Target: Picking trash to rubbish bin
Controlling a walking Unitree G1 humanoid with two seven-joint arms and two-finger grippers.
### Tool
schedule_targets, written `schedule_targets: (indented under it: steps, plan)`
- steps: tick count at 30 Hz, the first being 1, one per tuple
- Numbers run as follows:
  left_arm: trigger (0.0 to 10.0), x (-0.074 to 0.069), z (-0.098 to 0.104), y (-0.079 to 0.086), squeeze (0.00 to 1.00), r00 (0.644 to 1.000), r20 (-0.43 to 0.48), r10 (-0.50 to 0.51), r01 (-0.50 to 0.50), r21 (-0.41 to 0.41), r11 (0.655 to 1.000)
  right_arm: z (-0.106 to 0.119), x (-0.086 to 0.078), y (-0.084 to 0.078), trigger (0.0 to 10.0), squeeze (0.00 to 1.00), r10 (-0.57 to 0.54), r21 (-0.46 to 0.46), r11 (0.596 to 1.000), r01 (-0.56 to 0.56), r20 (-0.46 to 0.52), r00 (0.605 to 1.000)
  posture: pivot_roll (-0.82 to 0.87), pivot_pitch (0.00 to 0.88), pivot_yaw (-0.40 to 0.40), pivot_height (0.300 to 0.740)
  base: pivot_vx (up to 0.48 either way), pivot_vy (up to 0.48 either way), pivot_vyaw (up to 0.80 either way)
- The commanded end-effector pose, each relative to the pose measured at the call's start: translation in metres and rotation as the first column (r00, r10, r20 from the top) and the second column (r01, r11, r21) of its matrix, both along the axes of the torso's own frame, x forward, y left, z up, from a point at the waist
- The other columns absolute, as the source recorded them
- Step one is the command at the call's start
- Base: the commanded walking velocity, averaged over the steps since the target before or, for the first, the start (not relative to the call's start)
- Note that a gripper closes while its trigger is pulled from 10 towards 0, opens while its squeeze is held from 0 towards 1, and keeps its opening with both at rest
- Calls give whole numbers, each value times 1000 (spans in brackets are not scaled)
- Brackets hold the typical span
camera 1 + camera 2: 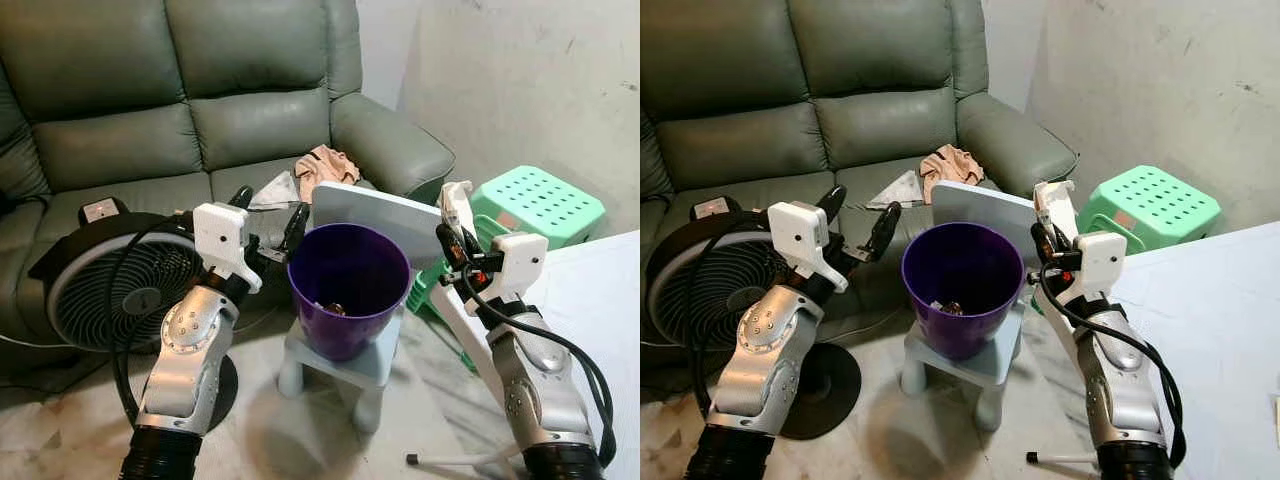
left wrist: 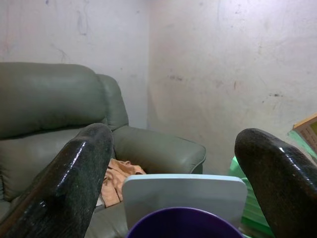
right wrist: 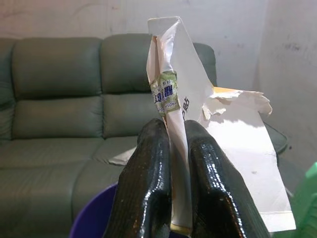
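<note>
A purple rubbish bin (image 1: 347,283) stands on a small pale blue stool (image 1: 345,368), with some dark trash at its bottom (image 1: 331,307). My right gripper (image 1: 450,232) is raised just right of the bin's rim, shut on a torn white paper envelope (image 3: 187,104) that sticks up between its fingers (image 3: 148,183). My left gripper (image 1: 270,218) stands open just left of the bin, holding nothing; its fingers (image 2: 74,183) frame the bin's rim (image 2: 185,223).
A grey-green sofa (image 1: 180,110) fills the back, with a tan cloth (image 1: 322,165) and a clear wrapper (image 1: 272,192) on its seat. A black fan (image 1: 110,280) stands at left. A green plastic stool (image 1: 535,205) and white tabletop (image 1: 600,300) are at right.
</note>
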State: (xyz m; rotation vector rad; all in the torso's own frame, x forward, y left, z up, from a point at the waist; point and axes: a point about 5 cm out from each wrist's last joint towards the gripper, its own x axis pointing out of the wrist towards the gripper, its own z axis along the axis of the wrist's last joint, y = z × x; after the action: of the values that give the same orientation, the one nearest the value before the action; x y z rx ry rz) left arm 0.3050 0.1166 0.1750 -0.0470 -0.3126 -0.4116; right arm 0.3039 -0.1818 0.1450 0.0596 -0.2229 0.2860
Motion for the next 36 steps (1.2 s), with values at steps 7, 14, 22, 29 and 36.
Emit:
schedule_targets:
  steps: [7, 14, 22, 29, 36]
  plan:
    - [10000, 1, 3, -5, 0, 1000, 1, -16, 16, 18, 1000, 2, 0, -5, 10000, 0, -13, -4, 1000, 13, 15, 1000, -26, 34, 14, 740, 0, 0, 0]
    - [10000, -1, 1, -5, 0, 1000, 6, 28, -27, -16, 999, 10, 8, -7, 10000, 0, 19, -29, 999, -19, 10, 1000, -20, 32, -57, 740, 0, 0, 0]
    - [10000, 1, -1, -1, 0, 1000, -6, 27, -27, -16, 1000, 12, 9, -1, 10000, 0, 26, -29, 999, -25, 28, 999, -47, 36, 6, 740, 0, 0, 0]
    - [10000, 4, 2, -4, 0, 1000, -5, -19, 19, 17, 1000, 7, 4, -2, 10000, 0, 0, -10, 1000, 0, 30, 1000, -58, 46, 30, 740, 0, 0, 0]
    - [10000, 2, -1, -7, 0, 1000, -9, -8, 8, -3, 1000, 10, 3, -6, 10000, 0, 3, -22, 1000, -2, 23, 1000, -65, 44, -5, 740, 0, 0, 0]
